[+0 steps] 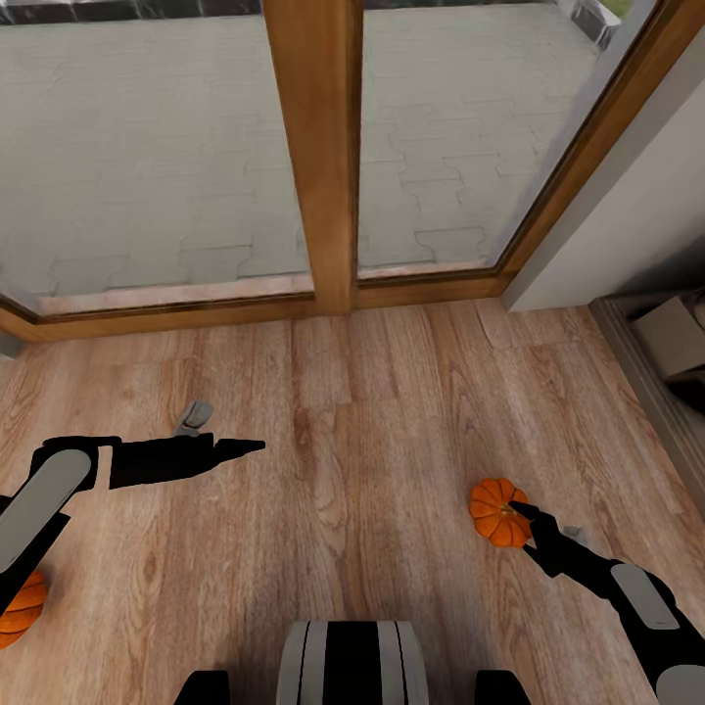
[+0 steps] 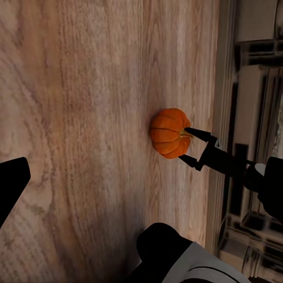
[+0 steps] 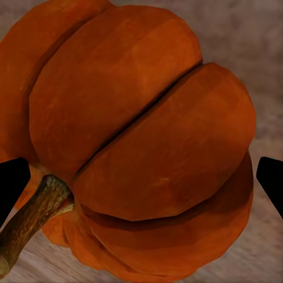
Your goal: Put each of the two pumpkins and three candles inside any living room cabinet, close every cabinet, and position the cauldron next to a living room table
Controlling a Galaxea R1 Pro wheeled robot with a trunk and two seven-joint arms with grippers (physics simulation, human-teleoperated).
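Right gripper [image 1: 522, 529], jaws spread, flanks a pumpkin [image 1: 496, 511] on the wooden floor [image 1: 352, 470]; left gripper [image 1: 240, 446] hovers apart, jaw state unclear; second pumpkin [image 1: 20, 607] lies beneath the left arm.

Warm plank floor [image 1: 372, 460] covers the lower half of the head view. At twelve o'clock stands a glass door [image 1: 147, 147] in a wooden frame [image 1: 313, 147], with grey paving [image 1: 441, 127] outside. A pale wall [image 1: 636, 206] runs at two o'clock, and a cardboard box [image 1: 676, 333] sits at three.
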